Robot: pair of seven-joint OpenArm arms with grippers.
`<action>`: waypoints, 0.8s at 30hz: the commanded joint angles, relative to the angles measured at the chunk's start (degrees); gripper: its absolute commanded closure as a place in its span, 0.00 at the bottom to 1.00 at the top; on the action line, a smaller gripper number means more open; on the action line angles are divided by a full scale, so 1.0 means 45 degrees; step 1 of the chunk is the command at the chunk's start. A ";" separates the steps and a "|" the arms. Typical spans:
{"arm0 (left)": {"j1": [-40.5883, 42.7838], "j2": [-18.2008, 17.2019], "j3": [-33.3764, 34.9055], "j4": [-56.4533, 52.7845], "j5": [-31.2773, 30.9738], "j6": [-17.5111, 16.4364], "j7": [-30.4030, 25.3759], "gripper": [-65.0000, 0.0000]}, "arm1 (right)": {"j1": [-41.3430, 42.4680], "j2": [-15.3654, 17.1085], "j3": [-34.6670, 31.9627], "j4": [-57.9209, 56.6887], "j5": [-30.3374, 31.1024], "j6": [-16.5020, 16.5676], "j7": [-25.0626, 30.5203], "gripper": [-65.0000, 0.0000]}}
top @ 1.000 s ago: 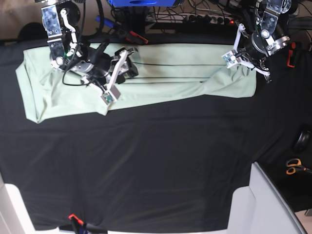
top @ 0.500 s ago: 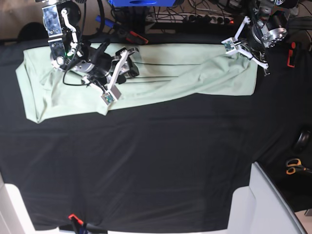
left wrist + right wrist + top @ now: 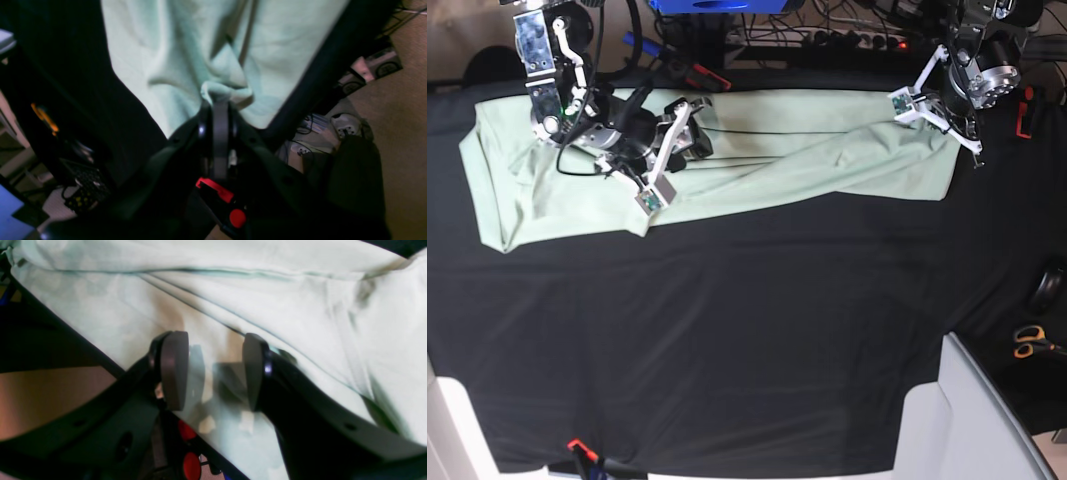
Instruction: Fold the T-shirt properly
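Stretching from nine to three o'clock across the far table, the T-shirt [image 3: 727,150] is being pinched at three by the closed left gripper [image 3: 218,100] while the right gripper [image 3: 213,370] is being held half-open, empty, over its nine o'clock half.

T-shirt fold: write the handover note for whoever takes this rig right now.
Left gripper: shut on a bunch of the T-shirt near its end, at the far edge of the black cloth.
Right gripper: open, jaws apart over the shirt's other half, nothing held.
T-shirt: a long wrinkled band along the table's far side.
Done: looks folded lengthwise once, roughly.
Left: smooth it, fold the ends in, release.
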 commanded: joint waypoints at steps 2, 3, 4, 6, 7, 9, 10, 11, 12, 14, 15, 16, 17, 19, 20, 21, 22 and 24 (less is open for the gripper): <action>0.0041 -0.0501 0.0261 0.0262 0.0100 0.0077 -0.0118 1.00 | 0.0076 -0.0013 0.0043 0.0196 0.0227 0.0118 0.0262 0.59; 0.0080 -0.0579 0.0358 0.0301 0.0100 0.0077 -0.0157 1.00 | 0.0076 -0.0013 0.0043 0.0196 0.0227 0.0118 0.0262 0.59; 0.0100 -0.0618 0.0397 0.0301 0.0080 0.0057 -0.0177 1.00 | 0.0076 -0.0013 0.0043 0.0196 0.0227 0.0118 0.0262 0.59; 0.0100 -0.0598 0.0417 0.0301 0.0080 0.0057 -0.0157 1.00 | 0.0076 -0.0013 0.0043 0.0196 0.0227 0.0118 0.0262 0.59; 0.0100 -0.0598 0.0417 0.0282 0.0061 0.0057 -0.0138 1.00 | 0.0076 -0.0013 0.0043 0.0196 0.0227 0.0098 0.0262 0.59; 0.0100 -0.0598 0.0417 0.0282 0.0041 0.0038 -0.0138 1.00 | 0.0096 -0.0013 0.0043 0.0196 0.0227 0.0098 0.0262 0.59; 0.0100 -0.0598 0.0417 0.0301 0.0061 0.0038 -0.0138 1.00 | 0.0096 -0.0013 0.0063 0.0196 0.0207 0.0059 0.0262 0.59; 0.0100 -0.0598 0.0417 0.0301 0.0080 0.0038 -0.0138 1.00 | 0.0115 -0.0013 0.0063 0.0196 0.0207 -0.0117 0.0262 0.59; 0.0100 -0.0598 0.0417 0.0301 0.0080 0.0038 -0.0138 1.00 | 0.0115 -0.0013 0.0063 0.0196 0.0207 -0.0351 0.0262 0.59; 0.0100 -0.0618 0.0417 0.0301 0.0080 -0.0353 -0.0118 0.91 | 0.0115 -0.0013 0.0024 0.0176 0.0207 -0.0879 0.0262 0.59; 0.0100 -0.0618 0.0417 0.0301 0.0080 -0.0685 -0.0118 0.85 | 0.0115 -0.0013 0.0004 0.0176 0.0207 -0.1113 0.0262 0.59; 0.0100 -0.0618 0.0417 0.0301 0.0080 -0.1076 -0.0118 0.79 | 0.0135 -0.0013 -0.0016 0.0176 0.0207 -0.1269 0.0262 0.59; 0.0119 -0.0618 0.0417 0.0301 0.0080 -0.1164 -0.0118 0.72 | 0.0135 -0.0013 -0.0016 0.0176 0.0207 -0.1367 0.0262 0.59; 0.0295 -0.0637 0.0358 0.0301 0.0080 -0.1164 -0.0118 0.63 | 0.0291 -0.0013 -0.0035 0.0176 0.0207 -0.1465 0.0262 0.59; 0.0373 -0.0755 0.0378 0.0340 0.0080 -0.1164 -0.0157 0.61 | 0.0311 -0.0013 -0.0035 0.0157 0.0207 -0.1465 0.0243 0.59; 0.0490 -0.0911 0.0397 0.0379 0.0080 -0.1164 -0.0177 0.60 | 0.0330 -0.0013 -0.0035 0.0079 0.0227 -0.1465 0.0243 0.59; 0.0510 -0.1009 0.0417 0.0516 -0.0017 -0.1164 -0.0216 0.60 | 0.0369 -0.0013 -0.0035 -0.0039 0.0266 -0.1465 0.0262 0.59; 0.0725 -0.1184 0.0436 0.0770 -0.0037 -0.1164 -0.0235 0.60 | 0.0584 -0.0013 -0.0035 -0.0390 0.0266 -0.1465 0.0262 0.59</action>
